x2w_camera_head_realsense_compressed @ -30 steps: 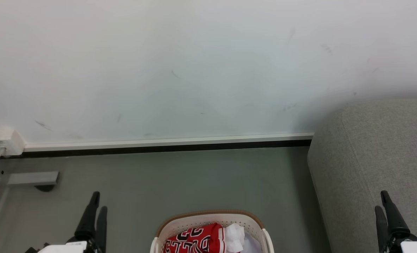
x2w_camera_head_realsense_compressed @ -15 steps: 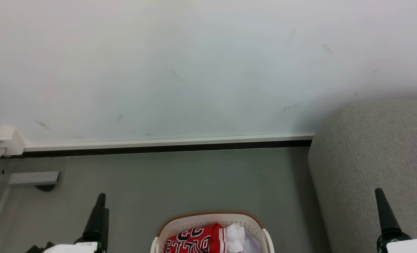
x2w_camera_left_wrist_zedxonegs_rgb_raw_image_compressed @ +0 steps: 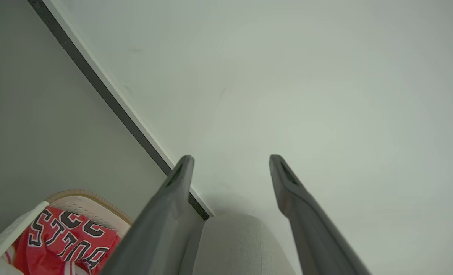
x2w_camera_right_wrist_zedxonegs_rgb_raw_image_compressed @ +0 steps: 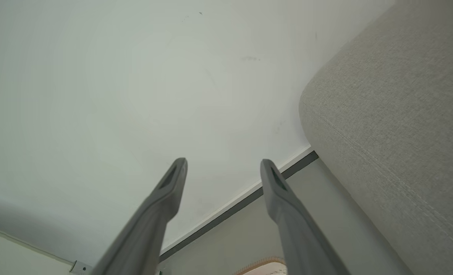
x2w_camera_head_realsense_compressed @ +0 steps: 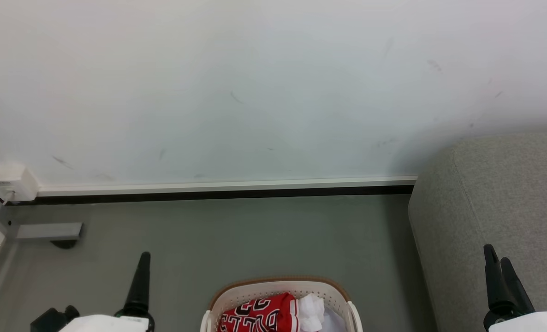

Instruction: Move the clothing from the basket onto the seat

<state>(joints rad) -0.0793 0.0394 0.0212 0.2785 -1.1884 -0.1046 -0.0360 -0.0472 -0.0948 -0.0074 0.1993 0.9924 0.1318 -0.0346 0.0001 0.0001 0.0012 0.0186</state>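
Red clothing (x2w_camera_head_realsense_compressed: 259, 316), between left tool (x2w_camera_head_realsense_compressed: 143, 260), right tool (x2w_camera_head_realsense_compressed: 496, 254)

The basket (x2w_camera_head_realsense_compressed: 255, 290) (clothing (x2w_camera_head_realsense_compressed: 259, 316) inside too) runs off the head view's bottom edge.

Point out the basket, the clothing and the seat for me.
basket (x2w_camera_head_realsense_compressed: 278, 279): head view, far brown rim.
clothing (x2w_camera_head_realsense_compressed: 259, 314): head view, red lettered fabric.
seat (x2w_camera_head_realsense_compressed: 508, 198): head view, grey upholstery right of the seam.
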